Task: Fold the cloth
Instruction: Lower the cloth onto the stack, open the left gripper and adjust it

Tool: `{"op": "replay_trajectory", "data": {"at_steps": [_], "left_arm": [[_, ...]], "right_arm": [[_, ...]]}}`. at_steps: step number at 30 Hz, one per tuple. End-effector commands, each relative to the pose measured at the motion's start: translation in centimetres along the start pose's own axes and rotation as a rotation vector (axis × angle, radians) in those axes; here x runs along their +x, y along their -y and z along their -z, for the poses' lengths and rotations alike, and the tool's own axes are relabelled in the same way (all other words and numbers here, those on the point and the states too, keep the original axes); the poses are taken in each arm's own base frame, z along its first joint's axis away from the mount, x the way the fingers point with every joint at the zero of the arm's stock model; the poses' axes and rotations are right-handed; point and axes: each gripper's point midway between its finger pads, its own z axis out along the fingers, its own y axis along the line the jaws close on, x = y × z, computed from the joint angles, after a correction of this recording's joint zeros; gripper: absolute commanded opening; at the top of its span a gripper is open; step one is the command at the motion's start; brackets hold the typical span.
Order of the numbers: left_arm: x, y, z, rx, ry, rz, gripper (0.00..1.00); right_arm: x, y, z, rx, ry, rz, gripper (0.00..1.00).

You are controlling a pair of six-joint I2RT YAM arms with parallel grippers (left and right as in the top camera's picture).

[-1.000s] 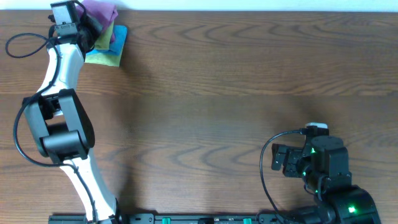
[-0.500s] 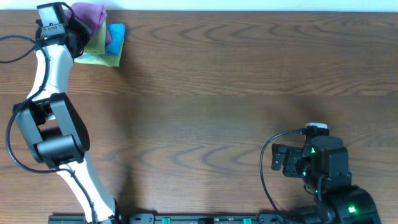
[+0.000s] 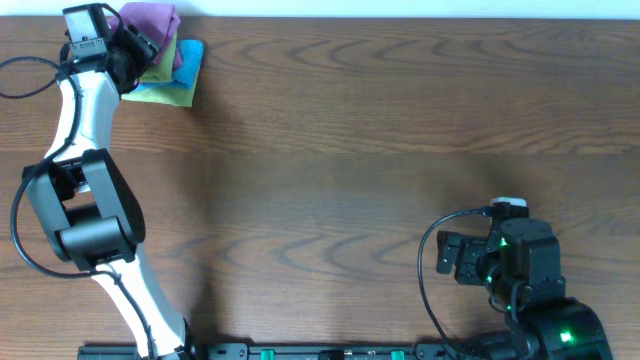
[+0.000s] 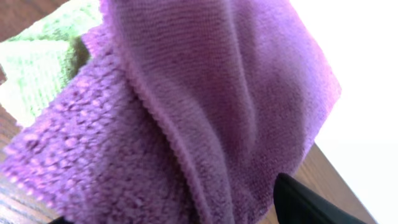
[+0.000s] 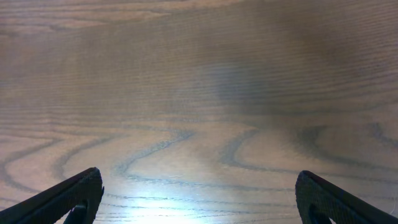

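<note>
A purple cloth (image 3: 152, 18) lies bunched on a pile of yellow-green (image 3: 160, 66) and blue cloths (image 3: 191, 55) at the table's far left corner. My left gripper (image 3: 136, 46) is right at that pile. In the left wrist view the purple cloth (image 4: 205, 93) fills the frame, and a green cloth (image 4: 43, 56) shows behind it. One black fingertip (image 4: 311, 202) stands clear at its right edge, so the left gripper (image 4: 180, 214) is open with the cloth lying between the spread jaws. My right gripper (image 3: 447, 258) rests open at the near right over bare wood (image 5: 199, 199).
The pile sits against the table's back edge (image 3: 400, 17), where a white surface begins. Black cables (image 3: 30, 75) loop beside the left arm, and another loops at the right arm's base (image 3: 425, 270). A black rail (image 3: 320, 352) runs along the front edge.
The left arm shifted left along the back edge a second ago. Since then its jaws have spread apart, and the purple cloth has settled slightly to the right. The right arm is still.
</note>
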Motion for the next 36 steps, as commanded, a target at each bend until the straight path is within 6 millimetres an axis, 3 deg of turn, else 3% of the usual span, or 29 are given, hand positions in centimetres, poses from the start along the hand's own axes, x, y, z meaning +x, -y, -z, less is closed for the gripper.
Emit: {"op": "replay_trajectory", "data": {"at_steps": [1,10,19,24,33,36], "left_arm": [[-1.2,1.9,1.7,0.044,0.027,-0.016,0.97],[-1.4,2.1,3.5,0.028,0.028,-0.028,0.96],[-2.1,4.2,9.5,0.049,0.054,-0.051,0.95],[-0.1,5.5,12.5,0.061,-0.003,-0.094,0.96],[4.2,9.9,18.5,0.171,-0.096,-0.185,0.96],[4.3,10.5,19.6,0.191,-0.085,-0.201,0.96]], "right_arm": [[0.1,0.4,-0.1,0.018,0.001,-0.022,0.99],[0.1,0.4,-0.1,0.018,0.001,-0.022,0.99],[0.1,0.4,-0.1,0.018,0.001,-0.022,0.99],[0.1,0.4,-0.1,0.018,0.001,-0.022,0.99],[0.1,0.4,-0.1,0.018,0.001,-0.022,0.99],[0.1,0.4,-0.1,0.018,0.001,-0.022,0.99]]}}
